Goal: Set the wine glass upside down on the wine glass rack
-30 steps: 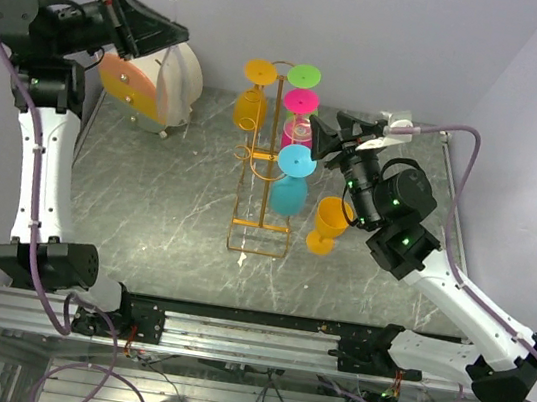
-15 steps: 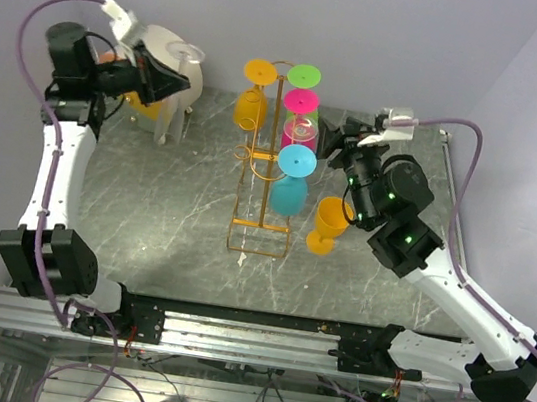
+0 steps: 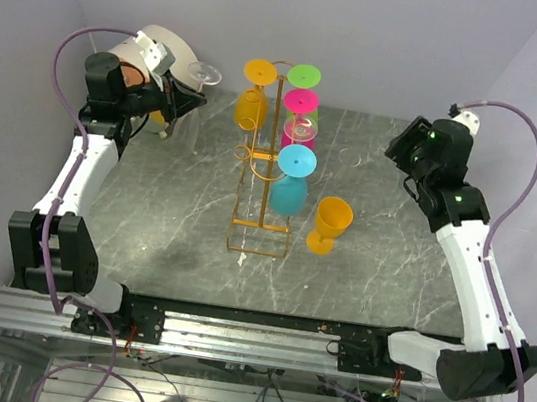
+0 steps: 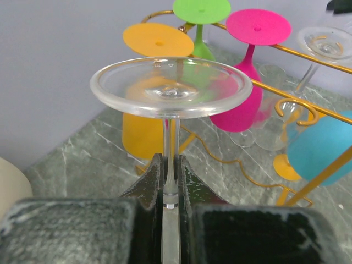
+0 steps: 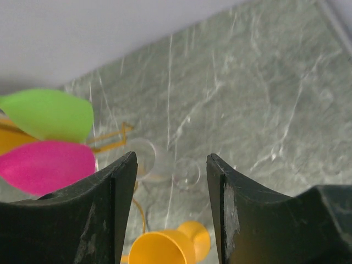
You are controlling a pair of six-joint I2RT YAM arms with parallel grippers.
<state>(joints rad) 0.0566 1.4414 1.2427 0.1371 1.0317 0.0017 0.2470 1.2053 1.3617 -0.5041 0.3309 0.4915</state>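
Observation:
A clear wine glass (image 4: 170, 88) is held upside down, foot upward, its thin stem pinched between the fingers of my left gripper (image 4: 170, 179), which is shut on it. From above, the glass foot (image 3: 204, 74) floats left of the golden wine glass rack (image 3: 257, 252), apart from it, with my left gripper (image 3: 178, 97) to the left of it. The rack wire (image 4: 308, 55) carries orange, green, pink, cyan and clear glasses hanging foot up. My right gripper (image 5: 171, 165) stands open and empty, raised to the right of the rack (image 3: 398, 148).
A yellow-orange glass (image 3: 329, 222) stands upright on the marble table right of the rack base, also below my right fingers (image 5: 165, 247). A cream rounded stand (image 3: 170, 45) sits at the back left, behind the left arm. Walls close the back and sides.
The left arm swung the clear glass rightward and down toward the rack. The right arm pulled back from the rack to the far right, still open.

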